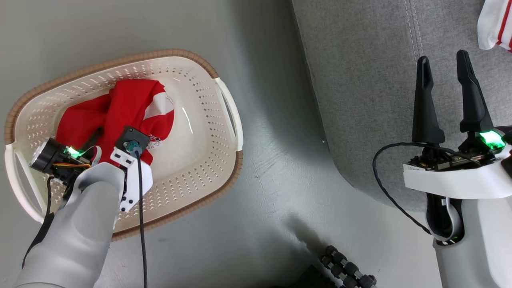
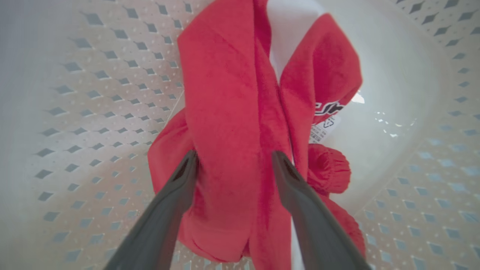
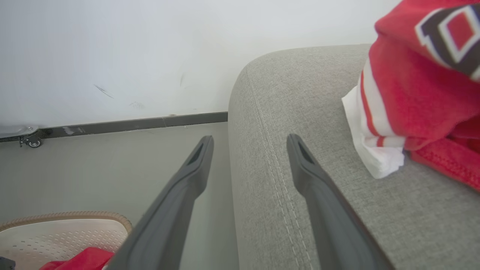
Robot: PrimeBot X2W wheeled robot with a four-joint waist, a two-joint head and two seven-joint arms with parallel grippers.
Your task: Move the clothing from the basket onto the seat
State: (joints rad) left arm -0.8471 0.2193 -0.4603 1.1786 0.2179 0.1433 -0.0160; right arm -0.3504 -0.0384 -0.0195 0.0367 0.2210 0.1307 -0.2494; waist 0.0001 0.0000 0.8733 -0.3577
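The left gripper (image 2: 234, 153) is reaching into the cream-white perforated plastic basket (image 1: 160, 54), its dark fingers standing spread on either side of a fold of the crumpled red jersey garment (image 1: 120, 108) lying inside. The right gripper (image 1: 442, 58) is hovering, spread and empty, over the edge of the large grey fabric seat (image 1: 360, 80), where a second red jersey (image 3: 412, 93) with white striped trim is lying.

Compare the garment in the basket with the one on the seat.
The basket garment lies bunched in the basket; the seat garment lies on the grey seat. The open left claw straddles the basket garment; the open right claw stands clear of the seat garment. Striped white trim shows on the seat garment, mostly plain red on the basket garment. Both are red.
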